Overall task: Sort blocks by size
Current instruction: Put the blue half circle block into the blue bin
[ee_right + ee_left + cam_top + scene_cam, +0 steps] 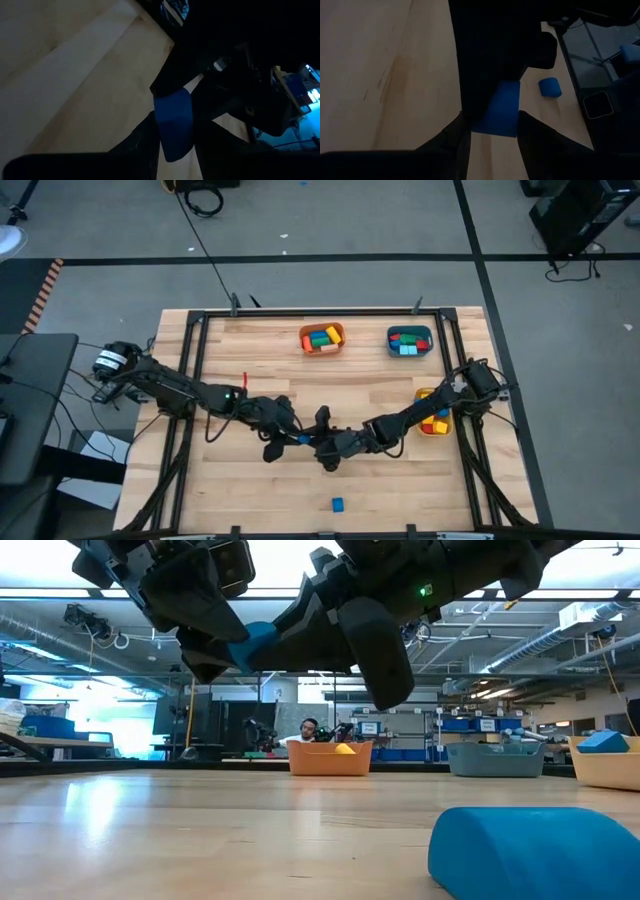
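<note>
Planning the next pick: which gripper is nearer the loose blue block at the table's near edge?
Right gripper, slightly: it is almost directly behind the loose blue block; the left gripper is farther to the left.

Grey floor (pixel 330 220), black tape lines (pixel 300 257)

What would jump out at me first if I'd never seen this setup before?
Most striking is the two dark arms meeting over the middle of the wooden table, left gripper and right gripper both closed on one blue block held off the surface. Next, three bins of coloured blocks: orange bin and teal bin at the far edge, yellow bin at the right. A lone blue block lies near the front edge.
</note>
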